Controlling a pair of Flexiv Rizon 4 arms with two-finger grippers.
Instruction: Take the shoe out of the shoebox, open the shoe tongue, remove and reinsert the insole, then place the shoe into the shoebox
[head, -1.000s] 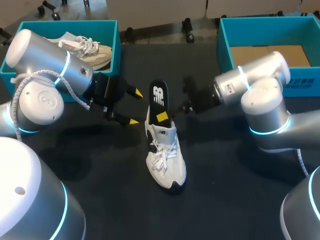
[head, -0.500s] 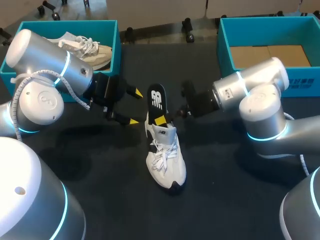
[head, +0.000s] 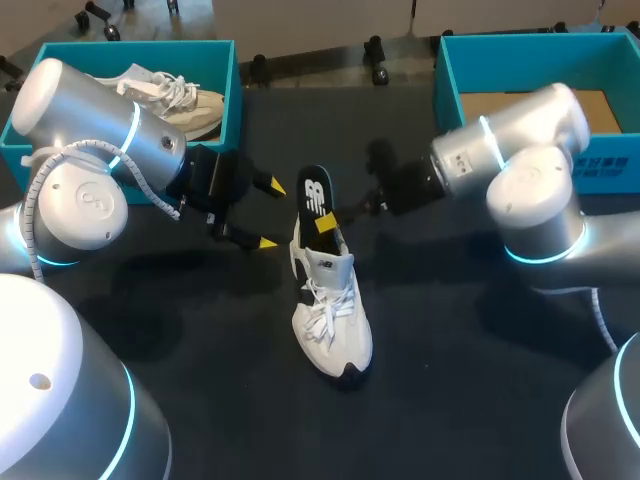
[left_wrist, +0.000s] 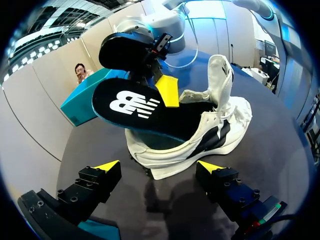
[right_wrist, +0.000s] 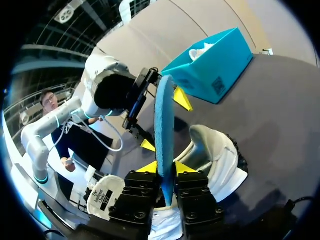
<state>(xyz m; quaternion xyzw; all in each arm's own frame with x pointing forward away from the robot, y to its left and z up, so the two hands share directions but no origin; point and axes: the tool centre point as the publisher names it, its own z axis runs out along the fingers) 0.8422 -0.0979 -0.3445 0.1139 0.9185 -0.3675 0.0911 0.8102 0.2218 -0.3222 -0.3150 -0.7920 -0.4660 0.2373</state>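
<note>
Handling step: the insole part, I judge; the insole (head: 315, 200) sits half inside the shoe (head: 330, 310), and I cannot tell whether it is leaving or returning.
Next move: likely a steady slide along the shoe's length, without dragging the shoe.
Shoe: white, laced, dark toe tip, upright on the tabletop (head: 450, 400), toe towards me, tongue lifted.
Insole: black top, blue underside, heel end raised above the collar.
Right tool (head: 333, 218): pinching the insole's raised end.
Left tool (head: 268, 213): spread, empty, beside the heel, not touching.
Left shoebox (head: 232, 90): teal, far, holds a second shoe (head: 175, 100).
Right shoebox (head: 450, 90): teal, far, no shoe inside.
</note>
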